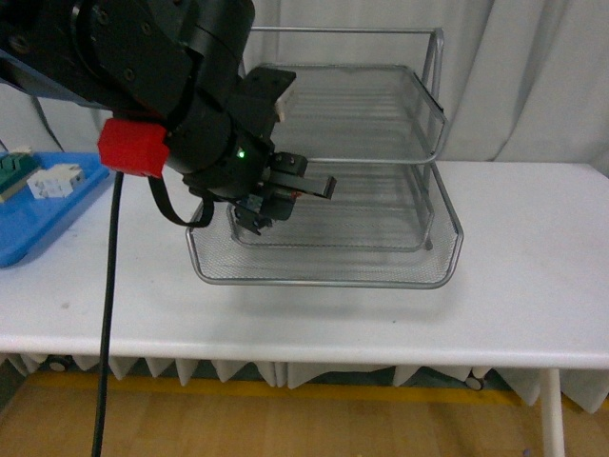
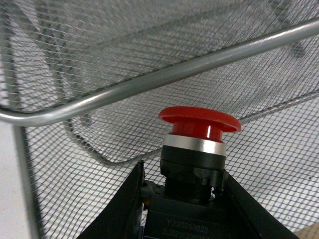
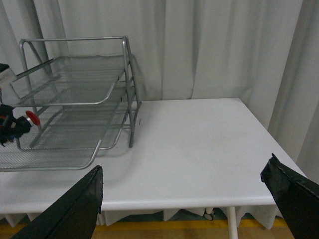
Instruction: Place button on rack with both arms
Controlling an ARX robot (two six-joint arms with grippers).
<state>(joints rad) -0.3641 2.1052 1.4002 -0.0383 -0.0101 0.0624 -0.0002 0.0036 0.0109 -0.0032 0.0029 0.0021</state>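
Observation:
The button (image 2: 199, 122), a red mushroom cap on a black body, is held by its body in my shut left gripper (image 2: 184, 209), cap toward the rack (image 2: 149, 82). It hangs at the rack's front left corner, under one tier's rim rod and over the mesh of a lower tray. The front view shows the left gripper (image 1: 285, 195) at that corner of the silver rack (image 1: 381, 143). In the right wrist view, the red cap (image 3: 32, 118) shows between the rack's tiers. My right gripper (image 3: 184, 199) is open and holds nothing, off to the rack's right over the table's front edge.
A flat blue tray (image 1: 38, 224) at the table's left holds a green-and-beige block (image 1: 14, 171) and a white block (image 1: 52, 181). The white table (image 3: 199, 144) stretches to the right of the rack. Grey curtains hang behind. My left arm's black cable (image 1: 112, 286) drops over the front edge.

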